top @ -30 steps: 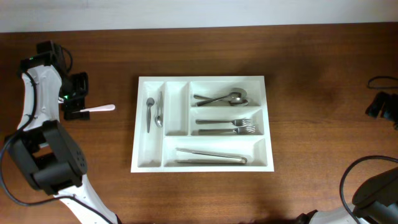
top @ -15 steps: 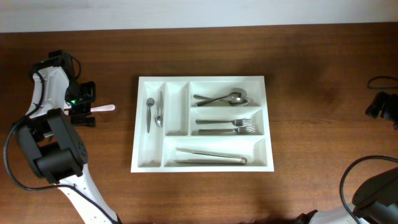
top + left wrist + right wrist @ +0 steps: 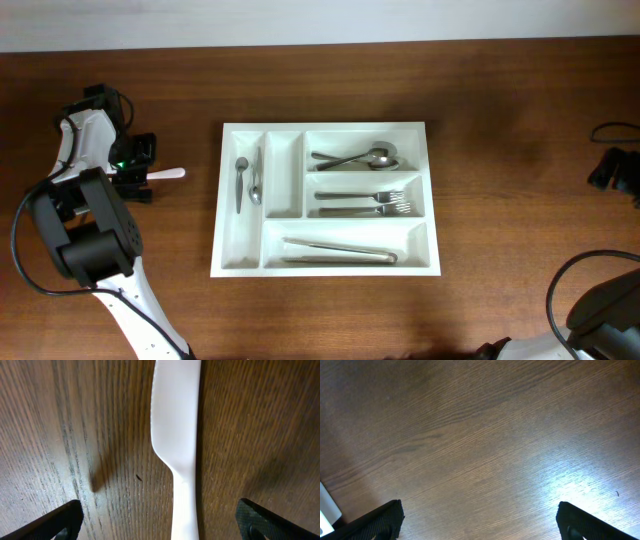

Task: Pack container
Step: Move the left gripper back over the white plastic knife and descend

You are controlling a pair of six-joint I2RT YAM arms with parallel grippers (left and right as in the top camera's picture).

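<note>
**Wooden table and its direct load**

Dark brown wooden table (image 3: 500,120), grain running along its length. Carries two items directly. Near centre: large white rectangular container (image 3: 240,245), flat on the wood, long sides parallel to the far edge. To its left, well apart from its left wall: small white plastic utensil (image 3: 168,174), flat on the surface, pointing lengthwise toward the container, rounded end nearest it, other end hidden from above. Seen close in the left wrist view (image 3: 176,425): broad flat part narrowing to a slim stem, in full contact with the grain. In the right wrist view: plain wood grain with a bright glare patch (image 3: 570,485).
</note>
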